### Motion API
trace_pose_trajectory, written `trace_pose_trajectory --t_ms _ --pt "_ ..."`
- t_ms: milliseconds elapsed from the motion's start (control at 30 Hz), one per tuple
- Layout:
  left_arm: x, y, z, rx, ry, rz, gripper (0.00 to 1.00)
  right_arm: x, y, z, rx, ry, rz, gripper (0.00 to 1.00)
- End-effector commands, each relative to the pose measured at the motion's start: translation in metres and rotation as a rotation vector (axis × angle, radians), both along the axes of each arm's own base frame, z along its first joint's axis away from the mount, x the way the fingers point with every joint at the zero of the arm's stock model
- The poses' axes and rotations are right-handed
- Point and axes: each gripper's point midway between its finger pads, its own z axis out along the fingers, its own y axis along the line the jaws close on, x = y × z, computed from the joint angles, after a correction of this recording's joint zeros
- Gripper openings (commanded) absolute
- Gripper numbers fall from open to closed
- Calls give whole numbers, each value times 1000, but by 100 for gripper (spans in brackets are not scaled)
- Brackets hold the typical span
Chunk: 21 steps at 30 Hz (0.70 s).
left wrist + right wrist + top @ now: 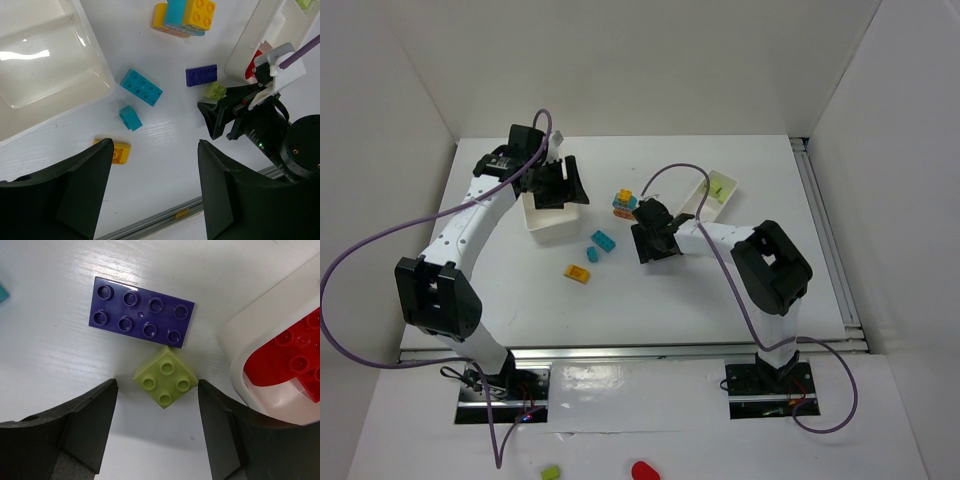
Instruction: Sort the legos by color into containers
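A lime green lego (165, 376) lies on the table between the fingers of my open right gripper (157, 389). Its right corner is at the right finger and the left finger stands apart. Just beyond it lies a dark purple lego (141, 312). Red legos (295, 360) sit in the long tray (235, 340) to the right. My left gripper (156, 150) hangs open and empty over the small white box (555, 222). Two cyan legos (141, 87) (130, 118), a yellow one (117, 151) and a cyan-and-yellow stack (185, 15) lie between the containers.
The long tray (705, 195) also holds a lime piece (720, 186). White walls close in the table at the back and sides. A metal rail (620, 352) runs along the front edge. A lime bit (551, 471) and a red bit (645, 469) lie outside the table.
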Motion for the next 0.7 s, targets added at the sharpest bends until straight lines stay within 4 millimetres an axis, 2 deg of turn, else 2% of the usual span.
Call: trace_pose_trajectory --t_ms 0,100,133,200,333,433,467,533,567,633,667 --pt "5 -1 19 -14 -62 -20 77 17 7 3 13 -58 -28 73" --pt "5 -1 19 -14 -62 -20 77 24 13 8 33 -74 -36 65" --pt "5 -1 19 -14 -62 -20 77 22 14 3 31 -60 -31 62" --pt "5 -1 19 -14 -62 -20 77 26 25 12 50 -80 -19 54" --pt "4 1 15 -6 -55 -14 77 24 30 20 33 -98 -4 43" --pt "3 1 18 -7 -64 -14 77 23 33 52 34 -159 -8 43" --pt "3 1 18 -7 -64 -14 77 24 31 69 51 -187 -15 43" --pt "4 2 18 0 -65 -8 77 26 22 88 33 -228 -45 43" --pt "3 3 15 1 -56 -8 77 29 14 105 38 -261 -70 43" --pt "3 3 15 1 -56 -8 77 37 -3 121 38 -299 -128 43" --pt "3 3 15 1 -56 -8 77 47 -21 128 36 -317 -175 43"
